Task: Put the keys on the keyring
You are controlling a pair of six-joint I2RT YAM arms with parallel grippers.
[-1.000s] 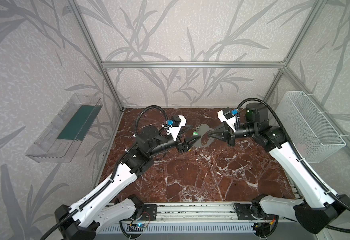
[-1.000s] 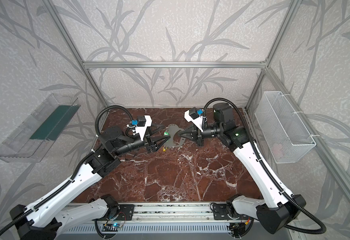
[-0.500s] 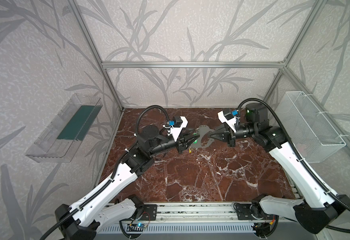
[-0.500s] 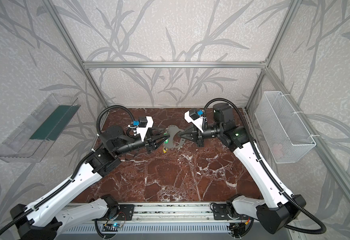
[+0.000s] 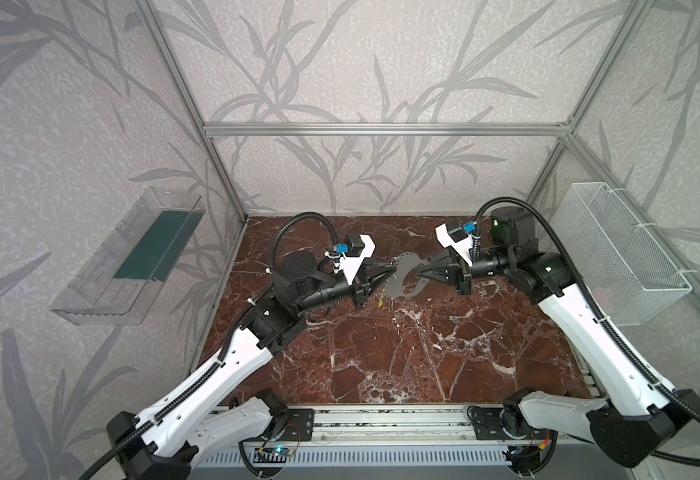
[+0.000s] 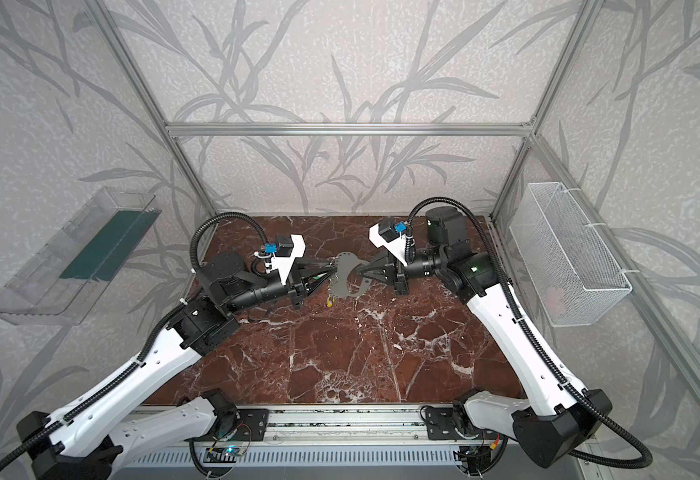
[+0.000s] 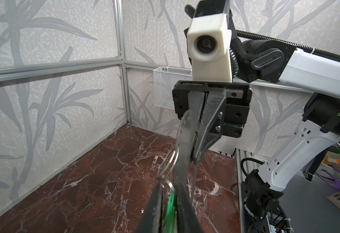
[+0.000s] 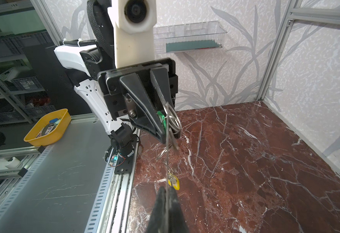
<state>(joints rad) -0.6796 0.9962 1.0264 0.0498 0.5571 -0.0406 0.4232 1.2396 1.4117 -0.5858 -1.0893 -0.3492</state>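
The left tool has just moved in to the near edge of the keyring and closed. A second ago its jaws stood wide, a little short of the plate. Now they pinch the green key by its tag, with that key's wire ring lying against the plate's edge.

The right tool has not changed. It stays clamped on the opposite side of the keyring and holds it edge-up in the air above the surface.

The yellow key dangles below the plate, so it looks already hung. That leaves the green one as the job in hand.

I cannot tell from either wrist view whether the green key's ring has passed through an edge hole or only rests beside it. With the key now gripped, the left arm can probably work the ring along while the right keeps the plate steady. The main risk is the thin ring twisting out of line.
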